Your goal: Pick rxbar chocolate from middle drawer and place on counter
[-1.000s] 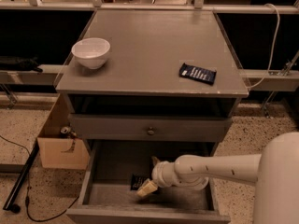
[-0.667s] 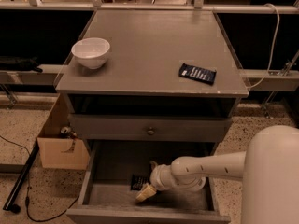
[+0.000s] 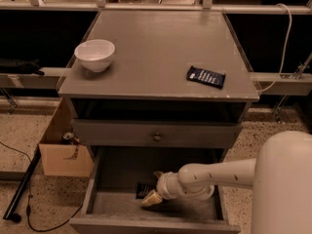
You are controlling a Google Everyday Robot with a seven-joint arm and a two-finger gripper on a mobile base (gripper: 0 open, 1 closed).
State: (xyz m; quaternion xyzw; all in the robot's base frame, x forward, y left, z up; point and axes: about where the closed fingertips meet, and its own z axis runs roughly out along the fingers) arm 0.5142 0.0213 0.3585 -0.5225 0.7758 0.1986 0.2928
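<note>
Rxbar chocolate (image 3: 144,190) flat on middle drawer (image 3: 122,173) floor, left of centre — gripper (image 3: 154,186) low inside drawer, just right of it, fingers (image 3: 150,199) spread apart, nothing grasped.

The counter (image 3: 156,57) and the middle drawer (image 3: 114,204) are matt grey-painted wood, worn pale along the counter's front edge; the white bowl (image 3: 95,55) looks smooth and faintly glossy. The gripper (image 3: 155,189), low inside the drawer by the dark-wrapped rxbar chocolate (image 3: 144,189), ends a smooth cream arm (image 3: 219,174) of satin plastic look, and the floor box (image 3: 61,155) is plain brown cardboard.
</note>
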